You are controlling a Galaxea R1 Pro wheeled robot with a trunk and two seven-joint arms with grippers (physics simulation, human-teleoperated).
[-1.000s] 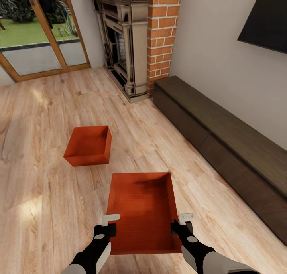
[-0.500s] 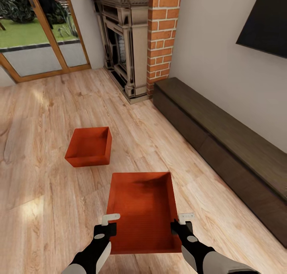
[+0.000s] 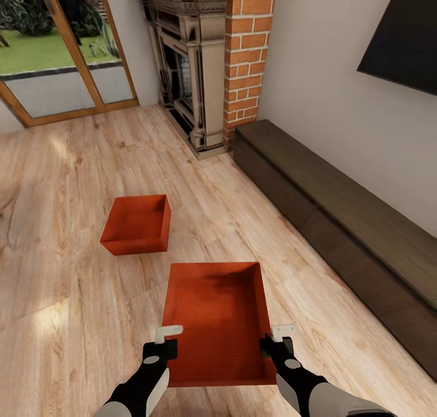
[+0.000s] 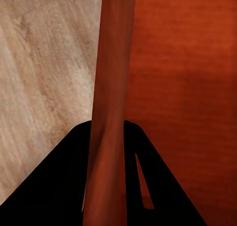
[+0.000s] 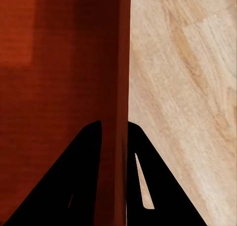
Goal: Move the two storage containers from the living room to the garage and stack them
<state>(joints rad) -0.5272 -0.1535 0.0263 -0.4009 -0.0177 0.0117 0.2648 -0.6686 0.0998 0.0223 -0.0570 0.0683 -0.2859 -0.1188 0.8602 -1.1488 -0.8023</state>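
- Red-orange held container (image 3: pixel 217 320) hangs above the wood floor (image 3: pixel 54 283), nearer to you than the second container (image 3: pixel 136 224), which lies on the planks on the fireplace (image 3: pixel 194 71) side.
- Your left claw (image 3: pixel 162 339) pinches its left wall and your right claw (image 3: pixel 278 338) its right wall; both forearms reach forward, level.
- Thin walls may slip if you turn fast, or it may hit the dark low cabinet (image 3: pixel 340 223).

Arms are black up top with pale grey shells underneath, each tool (image 3: pixel 162 342) (image 3: pixel 277 340) black with a whitish piece mounted above its black fingers.
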